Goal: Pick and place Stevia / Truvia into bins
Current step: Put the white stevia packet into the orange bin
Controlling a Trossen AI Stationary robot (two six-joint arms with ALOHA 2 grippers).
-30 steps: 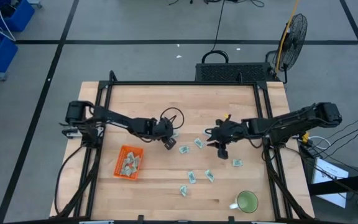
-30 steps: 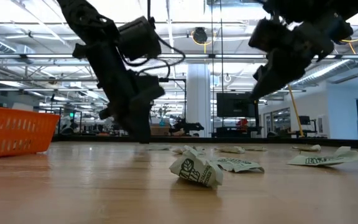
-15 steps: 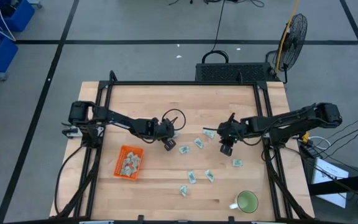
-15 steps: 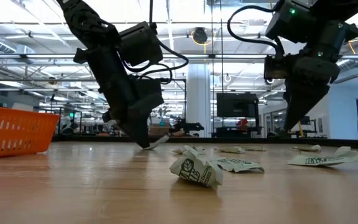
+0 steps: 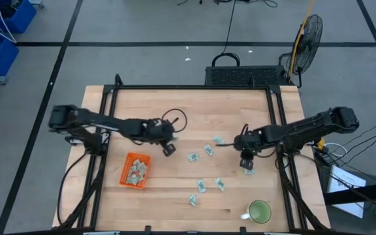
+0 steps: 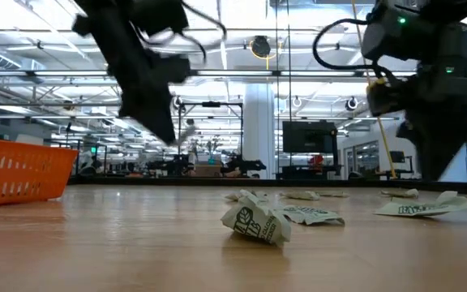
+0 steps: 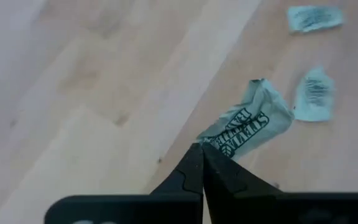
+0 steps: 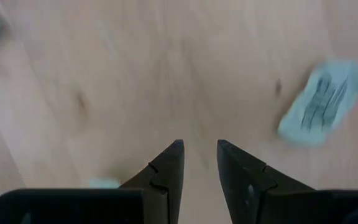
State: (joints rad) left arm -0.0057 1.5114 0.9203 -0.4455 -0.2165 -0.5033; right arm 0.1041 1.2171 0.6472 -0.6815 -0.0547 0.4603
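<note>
Several pale green and white Stevia packets lie loose on the wood, among them (image 5: 192,156), (image 5: 208,149), (image 5: 201,186) and a crumpled one (image 6: 256,223). The orange tray (image 5: 136,170), also seen low at the left (image 6: 19,169), has some packets in it. My left gripper (image 5: 168,149) is shut on one packet (image 7: 247,127), up off the table and right of the tray. My right gripper (image 5: 247,163) is open (image 8: 199,163) and points down just beside a flat-lying packet (image 5: 249,171), which shows ahead of the fingers (image 8: 322,102). My left gripper pinches the packet by one corner (image 7: 211,144) between its two fingertips, which come at it from above. The rest of the packet sticks out past the tips, crumpled. It is lifted clear of the table (image 6: 189,131).
A round green mug (image 5: 260,212) stands near the table's near right corner. Black frame rails (image 5: 109,104) run along the table's left and right sides. Bare wood lies along the far half of the table and between the tray and the loose packets.
My left gripper has risen from the table with the packet in its tips and moved toward the table's left, toward the tray; the packet is now lifted clear. My right gripper has moved toward the table's right and near edge, coming over the packet there.
</note>
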